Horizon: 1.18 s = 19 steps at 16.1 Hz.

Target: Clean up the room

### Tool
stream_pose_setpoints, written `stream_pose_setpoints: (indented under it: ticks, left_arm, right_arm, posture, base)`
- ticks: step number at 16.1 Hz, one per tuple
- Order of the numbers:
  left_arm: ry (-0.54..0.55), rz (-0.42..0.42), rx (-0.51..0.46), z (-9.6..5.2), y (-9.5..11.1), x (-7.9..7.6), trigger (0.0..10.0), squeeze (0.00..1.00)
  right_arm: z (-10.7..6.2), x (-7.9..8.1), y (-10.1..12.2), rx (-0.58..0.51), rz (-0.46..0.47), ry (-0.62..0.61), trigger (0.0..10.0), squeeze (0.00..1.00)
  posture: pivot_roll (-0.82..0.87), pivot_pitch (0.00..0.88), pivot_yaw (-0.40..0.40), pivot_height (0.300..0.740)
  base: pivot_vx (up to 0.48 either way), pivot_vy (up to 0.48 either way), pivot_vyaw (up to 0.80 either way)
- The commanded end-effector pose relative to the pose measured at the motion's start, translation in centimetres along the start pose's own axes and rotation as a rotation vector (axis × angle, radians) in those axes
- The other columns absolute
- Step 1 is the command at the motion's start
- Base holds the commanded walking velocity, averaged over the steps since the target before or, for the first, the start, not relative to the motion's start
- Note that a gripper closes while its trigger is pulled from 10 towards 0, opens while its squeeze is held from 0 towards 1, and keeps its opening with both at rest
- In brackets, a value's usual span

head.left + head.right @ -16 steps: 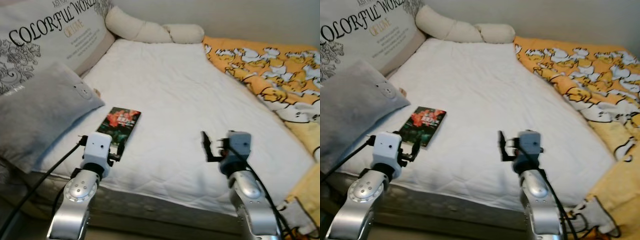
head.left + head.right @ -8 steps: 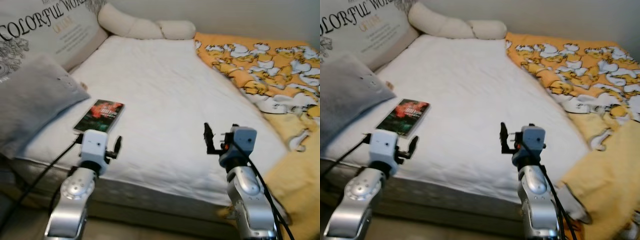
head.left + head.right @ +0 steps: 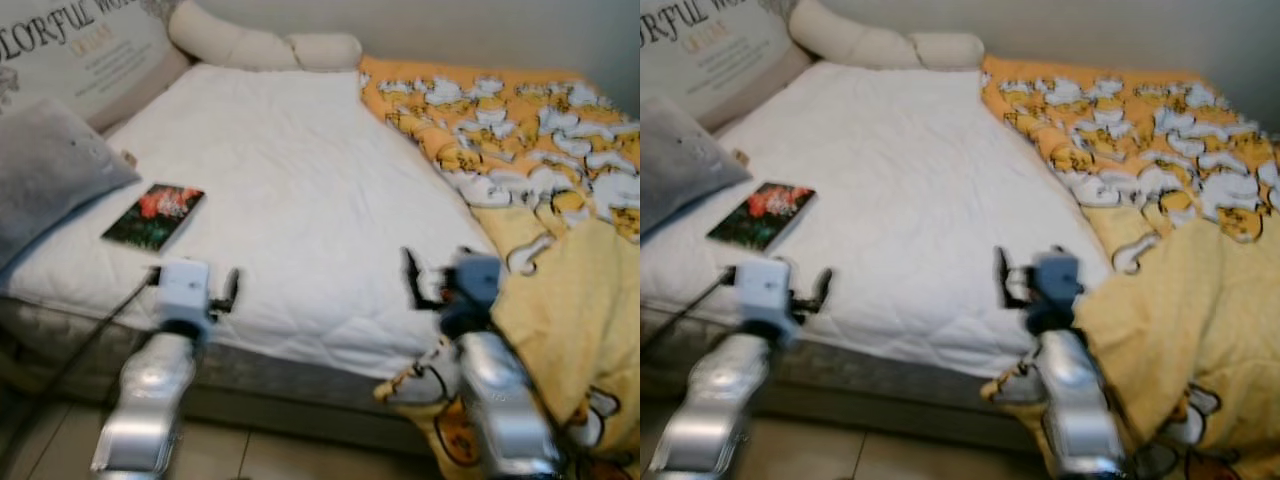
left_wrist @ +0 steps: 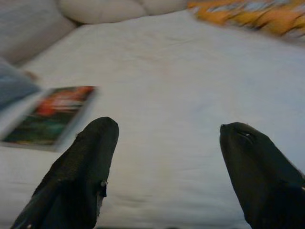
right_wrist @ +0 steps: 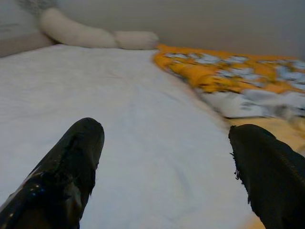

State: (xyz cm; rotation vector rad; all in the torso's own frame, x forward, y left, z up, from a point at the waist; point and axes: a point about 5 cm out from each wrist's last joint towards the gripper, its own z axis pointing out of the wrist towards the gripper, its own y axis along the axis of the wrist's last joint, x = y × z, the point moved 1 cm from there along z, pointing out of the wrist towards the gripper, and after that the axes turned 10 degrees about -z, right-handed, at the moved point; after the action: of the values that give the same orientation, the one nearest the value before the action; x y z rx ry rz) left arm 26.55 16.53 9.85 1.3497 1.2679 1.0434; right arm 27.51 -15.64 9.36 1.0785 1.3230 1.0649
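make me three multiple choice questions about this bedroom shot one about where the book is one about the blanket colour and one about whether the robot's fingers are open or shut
1. Where does the book lie?
A. On the white mattress, near the grey pillow
B. On the floor beside the bed
C. On top of the blanket

2. What colour is the patterned blanket?
A. Blue with stripes
B. Orange-yellow with white figures
C. Plain green

3. How do both grippers stand?
A. Both shut on the book
B. Left shut, right open
C. Both open, holding nothing

Answers:
1. A: the book rests flat on the white mattress on the robot's left side, close to the grey pillow.
2. B: the blanket covers the right side of the bed and hangs over its edge, orange-yellow with white figures.
3. C: the wrist views show the left gripper and the right gripper with fingers spread apart and only bed between them.
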Motion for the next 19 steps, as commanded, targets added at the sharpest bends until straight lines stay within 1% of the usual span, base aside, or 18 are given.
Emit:
stream_pose_setpoints:
  ticks: [1,3,5,7,11,15,16,18,19]
  left_arm:
    - [0.037,0.019,-0.004,0.0,0.4,1.0,10.0,0.00]
    - [0.034,0.027,-0.011,0.0,0.5,1.1,10.0,0.00]
    - [0.024,0.025,-0.022,0.1,0.8,1.0,10.0,0.00]
    - [0.011,0.019,-0.019,0.0,0.7,0.9,10.0,0.00]
    - [0.006,0.013,-0.019,0.1,0.8,0.9,10.0,0.00]
    - [-0.001,0.009,-0.021,0.2,0.8,0.9,10.0,0.00]
    - [-0.002,0.007,-0.021,0.2,0.8,0.9,10.0,0.00]
    - [-0.003,0.005,-0.019,0.2,0.8,0.9,10.0,0.00]
    - [-0.002,0.005,-0.018,0.2,0.8,0.9,10.0,0.00]
  right_arm:
    - [0.3,0.6,0.5,-0.019,0.034,0.032,10.0,1.00]
    - [0.4,0.4,0.7,-0.016,0.037,0.023,10.0,1.00]
    - [0.3,1.0,0.7,0.001,0.089,0.070,10.0,1.00]
    - [0.2,1.3,0.6,0.008,0.090,0.093,10.0,1.00]
    - [0.1,1.5,0.6,0.012,0.129,0.108,10.0,1.00]
    - [0.1,1.9,0.7,0.014,0.100,0.143,10.0,1.00]
    - [0.1,2.1,0.3,0.048,0.109,0.144,10.0,1.00]
    - [0.1,2.1,0.3,0.051,0.107,0.149,10.0,1.00]
    - [0.1,2.0,0.3,0.051,0.104,0.149,10.0,1.00]
  posture:
    - [0.03,0.023,0.004,0.740]
    - [0.03,0.025,0.004,0.740]
    - [0.03,0.026,0.005,0.740]
    - [0.03,0.027,0.003,0.740]
    - [0.03,0.024,0.003,0.740]
    - [0.03,0.024,0.003,0.740]
    - [0.03,0.024,0.003,0.740]
    - [0.03,0.022,0.004,0.740]
    - [0.03,0.022,0.004,0.740]
  base:
    - [0.000,0.000,0.00]
    - [0.000,0.000,0.00]
    - [0.000,0.000,0.00]
    - [0.000,0.000,0.00]
    - [0.000,0.000,0.00]
    - [0.278,0.000,0.00]
    - [0.296,0.000,0.00]
    - [0.307,0.000,-0.80]
    - [0.330,0.000,0.00]
